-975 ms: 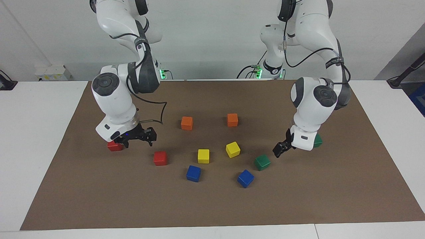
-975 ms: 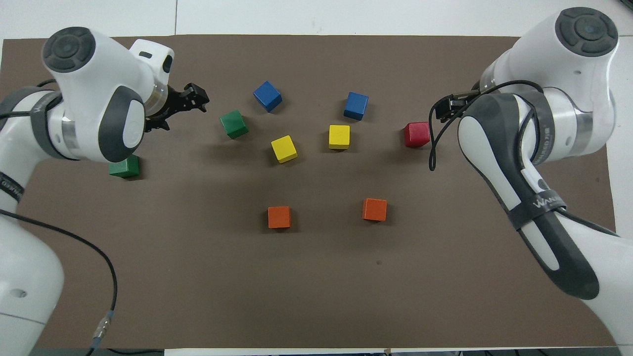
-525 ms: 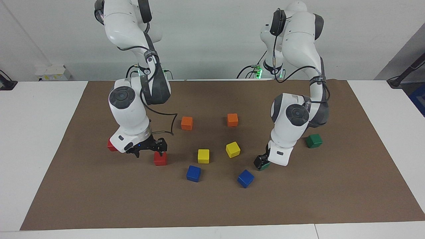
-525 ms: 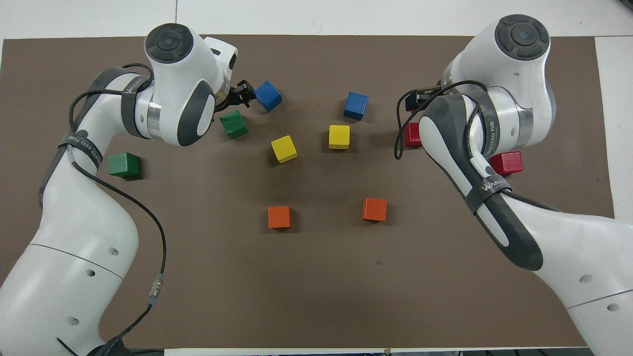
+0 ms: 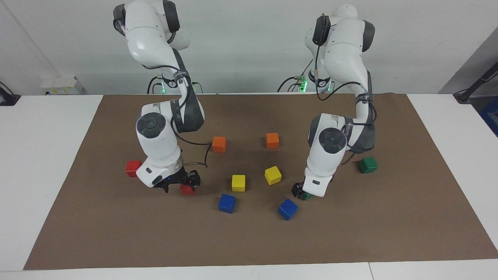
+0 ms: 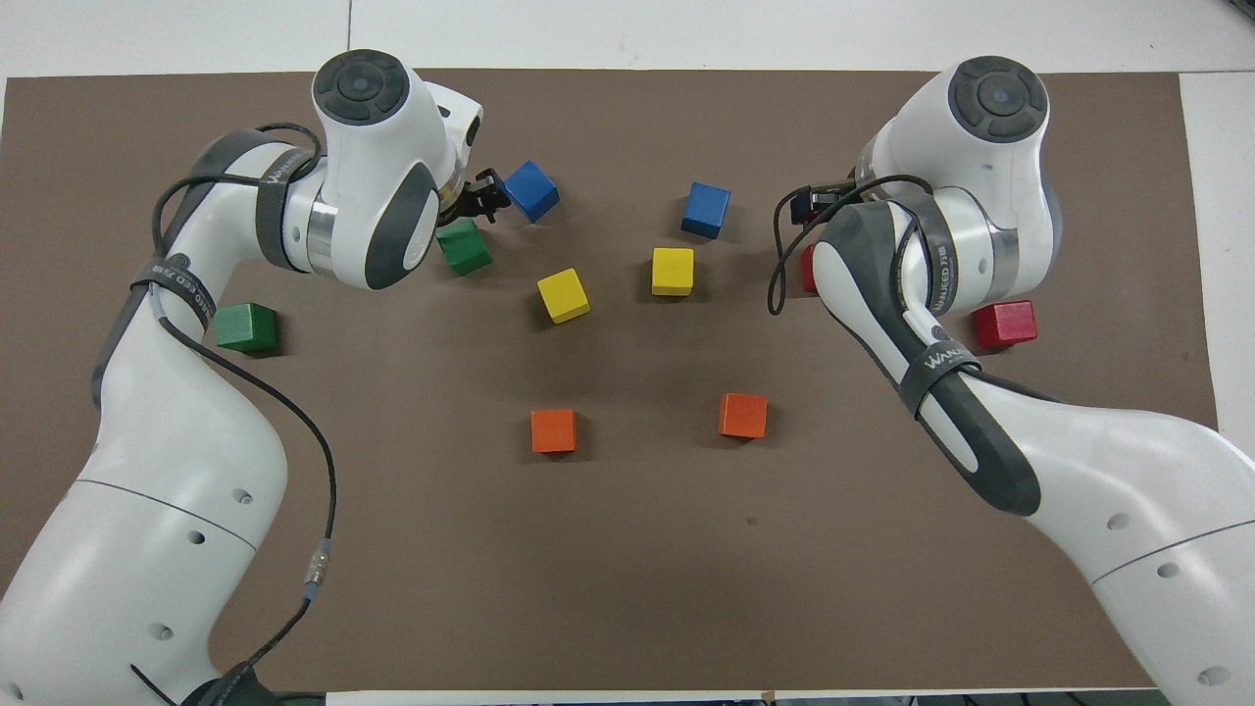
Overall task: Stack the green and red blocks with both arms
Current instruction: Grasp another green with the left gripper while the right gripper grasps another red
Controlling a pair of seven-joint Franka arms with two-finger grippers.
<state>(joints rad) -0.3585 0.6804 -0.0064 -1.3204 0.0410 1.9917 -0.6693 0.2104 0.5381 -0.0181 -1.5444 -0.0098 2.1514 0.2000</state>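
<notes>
Stacking task at an early stage: none of the four task blocks rests on another; all lie singly on the brown-covered tabletop [image 5: 249, 241]. Directions are read on the overhead view as a clock dial centred between the two yellow blocks [image 6: 673, 271]. The right gripper [image 5: 181, 186] is low over the red block [image 5: 187, 190] at about 3 o'clock, its fingers [image 5: 197, 181] spread and still above the block, which sits on the tabletop and is not yet lifted. The second red block [image 6: 1005, 324] lies farther out along roughly the same 3 o'clock line, toward the right arm's end of the tabletop. The left gripper [image 5: 298, 190] is low at the green block [image 5: 308, 196] at about 10 o'clock; the wrist hides much of this block, and the gripper is open, but it cannot be told whether it touches the block. The second green block [image 6: 245, 327] lies well out at 9 o'clock, untouched. Blue blocks [image 6: 530, 190] at 11 and 1 o'clock and orange blocks [image 6: 554, 430] at 5 and 7 o'clock take no part. Judged remaining: both grasps, both lifts, and the placing of each carried block on its partner.
</notes>
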